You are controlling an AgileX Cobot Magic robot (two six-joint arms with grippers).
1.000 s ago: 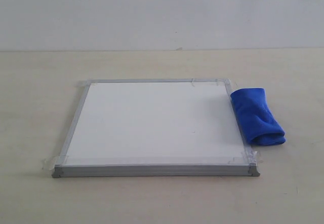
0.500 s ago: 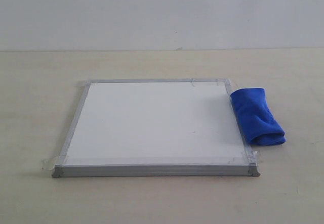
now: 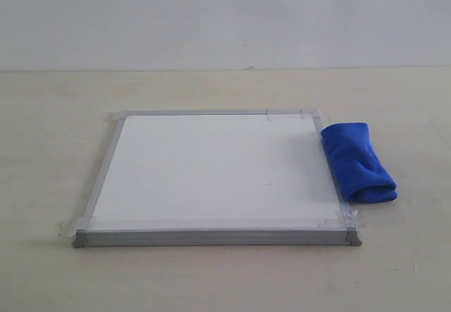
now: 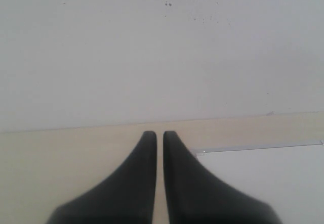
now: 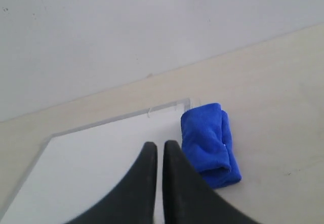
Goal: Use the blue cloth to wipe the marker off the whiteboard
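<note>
No writing, label, brand, number or sign legible in any view. Checked the whiteboard (image 3: 218, 175) face and frame: nothing readable. Checked the blue cloth (image 3: 358, 160): no tag or print showing.

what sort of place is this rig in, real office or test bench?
Most likely a staged lab test bench: a pale wood-look tabletop against a plain light-grey wall, and a square silver-framed whiteboard fixed down with clear tape at its corners, one small royal-blue fabric cloth beside it.
</note>
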